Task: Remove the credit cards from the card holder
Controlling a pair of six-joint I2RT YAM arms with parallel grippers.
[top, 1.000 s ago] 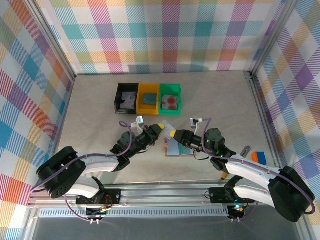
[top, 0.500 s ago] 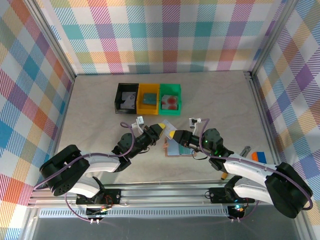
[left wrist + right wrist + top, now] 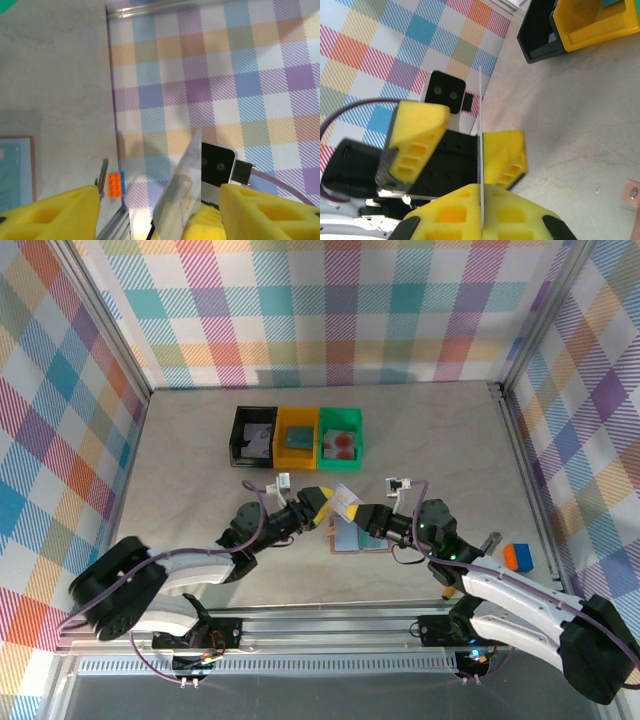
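Left wrist view has a pale credit card (image 3: 179, 200) standing on edge in the gap between the left gripper's (image 3: 159, 200) spread fingers (image 3: 55, 212), close against one of them, which looks like a pass between the arms. Its lower end is clamped in the right gripper's (image 3: 481, 200) closed fingers (image 3: 445, 215), held clear of the tabletop (image 3: 200, 470) just beside the open card holder (image 3: 350, 537)

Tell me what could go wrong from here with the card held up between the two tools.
The right tool pinches the credit card edge-on by a narrow strip, so it may pivot or slip out as the arm moves. The left tool is open with its fingers flanking the card, one of them close beside it. Pulling back crookedly could knock the card loose.
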